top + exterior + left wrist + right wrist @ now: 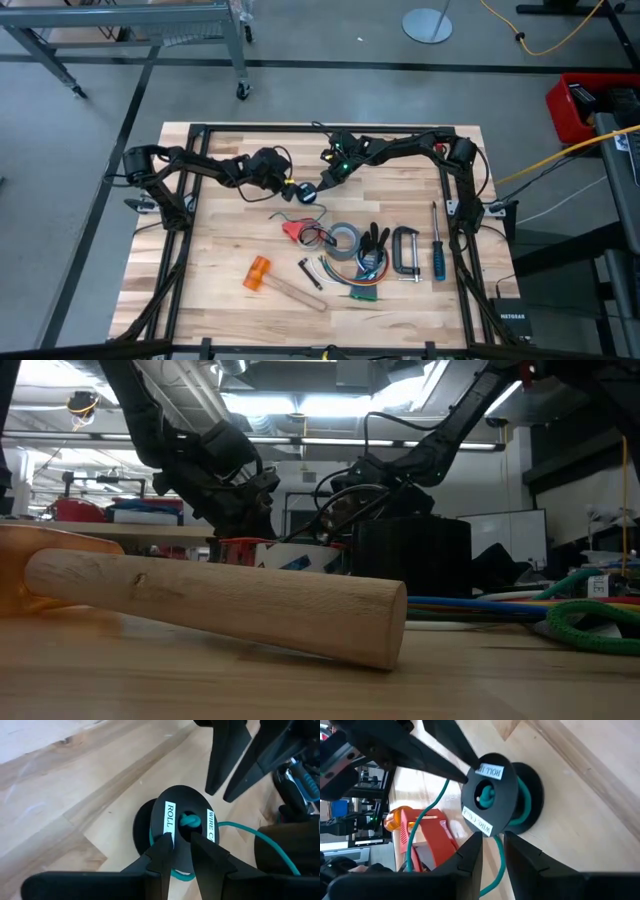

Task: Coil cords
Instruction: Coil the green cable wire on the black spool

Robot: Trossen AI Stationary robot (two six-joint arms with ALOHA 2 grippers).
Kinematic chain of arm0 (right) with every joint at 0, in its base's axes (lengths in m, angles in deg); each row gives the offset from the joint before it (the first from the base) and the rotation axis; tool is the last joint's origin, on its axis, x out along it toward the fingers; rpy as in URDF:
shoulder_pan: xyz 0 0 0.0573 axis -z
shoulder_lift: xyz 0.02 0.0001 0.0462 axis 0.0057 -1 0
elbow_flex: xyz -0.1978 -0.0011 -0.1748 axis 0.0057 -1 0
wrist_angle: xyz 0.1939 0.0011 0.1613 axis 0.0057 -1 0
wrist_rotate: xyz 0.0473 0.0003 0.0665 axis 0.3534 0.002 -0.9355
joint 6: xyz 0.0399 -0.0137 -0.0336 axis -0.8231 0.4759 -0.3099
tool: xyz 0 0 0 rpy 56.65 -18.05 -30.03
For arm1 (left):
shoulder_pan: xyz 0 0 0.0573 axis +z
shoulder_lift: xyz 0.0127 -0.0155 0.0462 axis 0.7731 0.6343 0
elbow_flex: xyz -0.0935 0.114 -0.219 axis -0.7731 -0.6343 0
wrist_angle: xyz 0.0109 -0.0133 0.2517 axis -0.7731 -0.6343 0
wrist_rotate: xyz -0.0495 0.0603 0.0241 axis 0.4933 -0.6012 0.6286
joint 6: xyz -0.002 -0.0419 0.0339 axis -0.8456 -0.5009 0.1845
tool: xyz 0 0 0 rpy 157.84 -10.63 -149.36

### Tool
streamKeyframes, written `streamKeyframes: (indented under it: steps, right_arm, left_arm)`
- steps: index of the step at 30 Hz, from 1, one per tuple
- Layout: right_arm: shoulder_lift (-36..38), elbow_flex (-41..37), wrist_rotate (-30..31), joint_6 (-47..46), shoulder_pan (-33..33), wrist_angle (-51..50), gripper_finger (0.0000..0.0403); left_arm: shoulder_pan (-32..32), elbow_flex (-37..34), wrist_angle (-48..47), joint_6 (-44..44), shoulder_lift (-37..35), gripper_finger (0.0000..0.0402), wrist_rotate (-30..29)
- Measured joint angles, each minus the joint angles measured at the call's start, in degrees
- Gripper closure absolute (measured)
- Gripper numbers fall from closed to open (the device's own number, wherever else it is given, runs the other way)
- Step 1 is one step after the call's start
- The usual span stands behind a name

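Note:
The cord is a thin teal wire wound on a small black spool that bears white labels. The spool sits on the table's far middle, its labelled flange facing up. A teal knot shows in its centre hole. My left gripper reaches the spool from the table's left, its fingers a narrow gap apart over the flange. My right gripper reaches it from the right, also with a narrow gap, and the loose cord runs clear of its fingers. The spool's underside is hidden. My left gripper's fingertips lie against the labelled flange near its rim, slanting down from the table's left; whether they press on it I cannot tell. My right gripper's fingertip stands at the flange's opposite rim, slanting down from the right; whether it touches I cannot tell.
Nearer on the table lie a red-handled tool, a tape roll, pliers, a C-clamp, a screwdriver, coloured wires and a hammer. The hammer's wooden handle fills the low view.

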Motion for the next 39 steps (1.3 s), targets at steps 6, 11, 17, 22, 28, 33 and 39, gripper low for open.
streamKeyframes:
  steps: [6,11,17,22,28,33,39]
  right_arm:
    - [0.00,0.00,0.66,0.07,0.00,-1.22,0.0322]
    - [-0.30,0.00,0.73,0.15,0.00,-1.92,0.0322]
    - [-0.35,-0.02,2.15,1.56,-0.02,-3.12,0.0322]
    - [-0.35,-0.02,2.60,1.62,-0.02,-3.07,0.0322]
    - [-0.37,-0.02,2.60,1.79,-0.02,-2.98,0.0322]
    - [-0.37,-0.02,2.60,1.79,-0.02,-2.95,0.0322]
    - [-0.37,-0.02,2.60,1.81,-0.02,-2.82,0.0322]
  left_arm:
    - [0.83,0.00,0.10,-0.74,0.00,0.0336,0.00]
    - [1.76,0.00,0.26,-0.92,0.00,0.0336,-0.04]
    - [2.88,-0.02,0.69,-1.78,0.00,0.0336,-0.05]
    - [3.85,-0.02,1.25,-2.09,0.02,0.0336,-0.26]
    - [4.86,-0.02,1.51,-2.83,0.04,0.0336,-0.24]
    - [5.86,-0.02,1.51,-2.90,0.04,0.0336,-0.24]
    - [6.04,-0.02,1.31,-2.93,0.04,0.0336,-0.20]
